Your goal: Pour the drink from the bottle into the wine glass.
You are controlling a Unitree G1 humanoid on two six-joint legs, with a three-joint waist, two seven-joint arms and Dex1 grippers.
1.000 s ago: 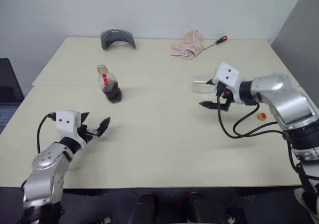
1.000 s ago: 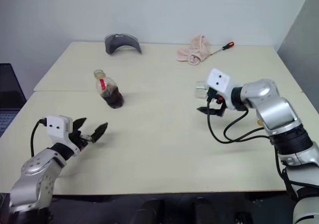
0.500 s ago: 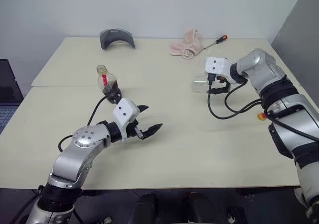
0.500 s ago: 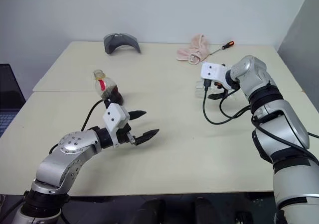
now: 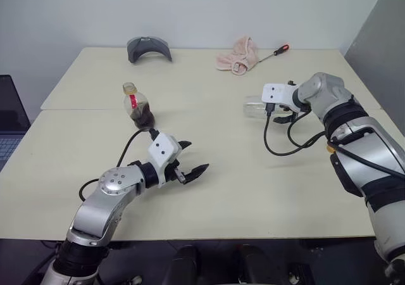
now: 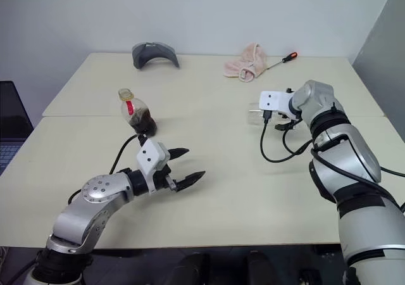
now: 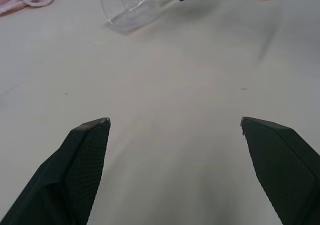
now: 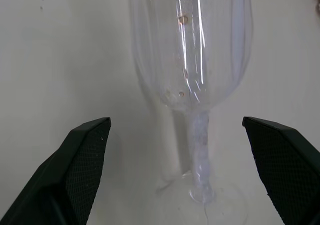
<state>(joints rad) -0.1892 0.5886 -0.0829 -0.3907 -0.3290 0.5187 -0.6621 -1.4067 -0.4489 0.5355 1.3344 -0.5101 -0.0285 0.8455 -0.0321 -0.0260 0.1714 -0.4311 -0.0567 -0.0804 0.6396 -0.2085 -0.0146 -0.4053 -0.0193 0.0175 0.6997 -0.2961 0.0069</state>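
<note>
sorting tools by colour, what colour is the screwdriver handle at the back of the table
Red and black; the screwdriver shows best in the left eye view.

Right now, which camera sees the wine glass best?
The right wrist view: the wine glass lies on its side, bowl, stem and foot close up. Both eye views show it small beside the right claw; the left wrist view shows its bowl.

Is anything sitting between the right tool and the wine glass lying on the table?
Nothing visible. The wine glass lies on its side on the table, and the right tool, open, has its stem straight ahead between the fingers, with only bare tabletop around it.
</note>
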